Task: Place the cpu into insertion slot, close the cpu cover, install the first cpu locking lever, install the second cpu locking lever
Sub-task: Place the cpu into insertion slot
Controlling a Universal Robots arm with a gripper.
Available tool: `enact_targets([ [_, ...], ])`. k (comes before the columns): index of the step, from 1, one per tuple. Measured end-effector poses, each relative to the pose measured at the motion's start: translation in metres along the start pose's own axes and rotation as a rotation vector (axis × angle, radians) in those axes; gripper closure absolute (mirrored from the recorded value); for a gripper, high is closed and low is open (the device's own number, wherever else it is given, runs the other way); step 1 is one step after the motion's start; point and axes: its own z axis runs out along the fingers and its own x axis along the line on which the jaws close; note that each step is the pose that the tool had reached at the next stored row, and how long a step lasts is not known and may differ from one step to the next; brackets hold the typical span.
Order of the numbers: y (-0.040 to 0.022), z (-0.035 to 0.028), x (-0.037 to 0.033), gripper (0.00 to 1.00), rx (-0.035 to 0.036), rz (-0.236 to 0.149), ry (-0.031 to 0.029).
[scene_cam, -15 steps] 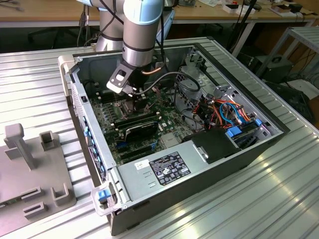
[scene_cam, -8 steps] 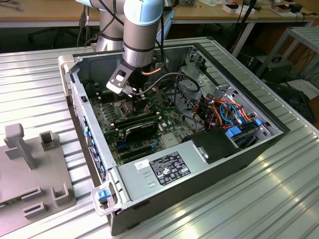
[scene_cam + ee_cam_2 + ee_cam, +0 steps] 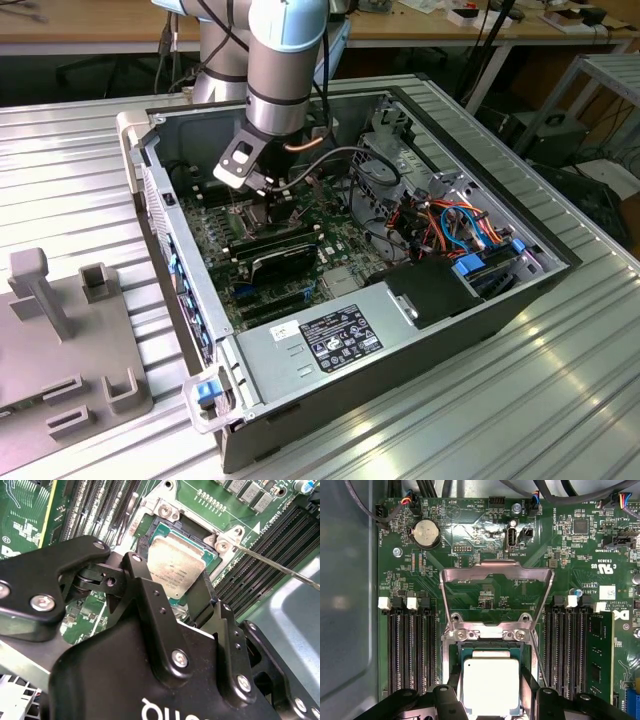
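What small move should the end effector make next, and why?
Probably a slow, straight descent of the end effector. It looks shut on the cpu, which sits square over the insertion slot; I cannot tell whether it is fully seated. The cpu cover is swung open, so nothing seems to block the way.

— What sits on either side of the gripper (image 3: 492, 702)?
— Long black memory slots (image 3: 412, 650), a bank on each side. One bank carries a green memory module (image 3: 599, 655).
— And beyond it?
— A round coin battery (image 3: 425, 533) on the green board (image 3: 485, 540), well apart. In the exterior view, a labelled power supply (image 3: 330, 340) lies nearer the camera, with orange and blue cables (image 3: 465, 225) toward the exterior view's right.
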Motion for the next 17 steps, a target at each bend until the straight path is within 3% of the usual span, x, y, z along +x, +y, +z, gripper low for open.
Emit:
enact_targets([
  [17,0.0028,0.0007,-0.0002,0.45,0.0001,0.003,-0.0001],
])
